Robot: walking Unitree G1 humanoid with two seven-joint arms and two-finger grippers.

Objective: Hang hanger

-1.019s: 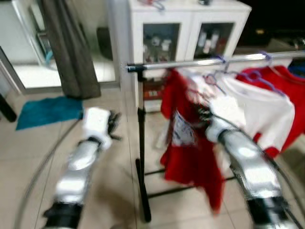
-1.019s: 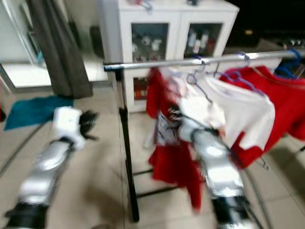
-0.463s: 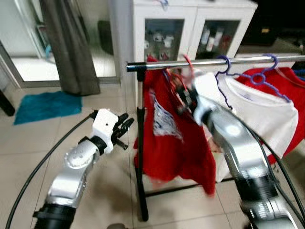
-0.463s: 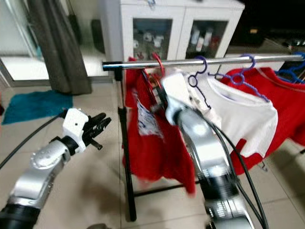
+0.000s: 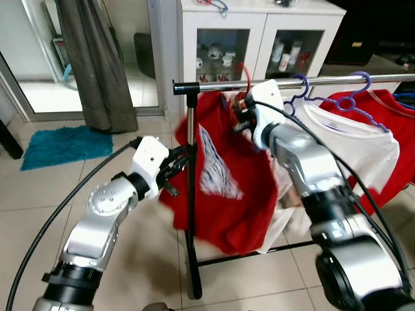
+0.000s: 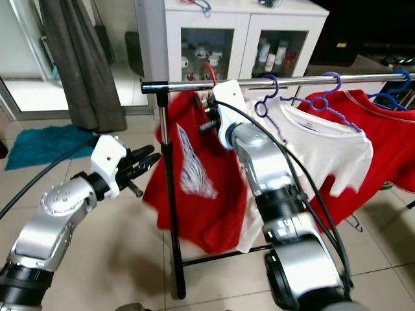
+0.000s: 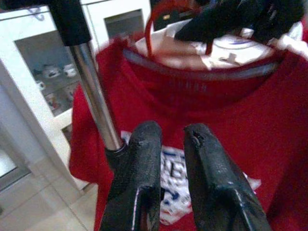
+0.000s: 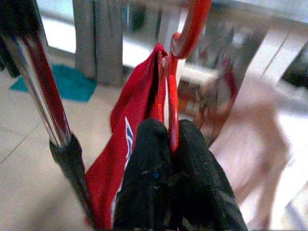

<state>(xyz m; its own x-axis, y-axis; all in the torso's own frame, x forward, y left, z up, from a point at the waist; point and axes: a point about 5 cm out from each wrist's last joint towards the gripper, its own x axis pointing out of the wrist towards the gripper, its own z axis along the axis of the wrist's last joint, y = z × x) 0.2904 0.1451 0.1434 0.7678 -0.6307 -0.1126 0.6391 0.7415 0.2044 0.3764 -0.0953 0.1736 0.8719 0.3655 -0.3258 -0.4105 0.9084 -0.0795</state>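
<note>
Pinching the red hanger [image 8: 179,62], your right claw [image 8: 169,144] holds it just under the rail [image 5: 311,81], its red shirt [image 5: 227,188] draped below | left claw [image 7: 168,144], fingers slightly spread, sits by the rack's upright pole [image 5: 190,194] | white shirt [image 5: 353,142] on purple hanger [image 5: 353,103] hangs right | white cabinet [image 5: 259,32] stands far behind.

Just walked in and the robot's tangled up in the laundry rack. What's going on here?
The right gripper is shut on a red hanger carrying a red T-shirt, holding it up at the chrome rail of the clothes rack, hook by the bar. The left gripper hovers beside the rack's upright post, fingers slightly apart, holding nothing.
</note>
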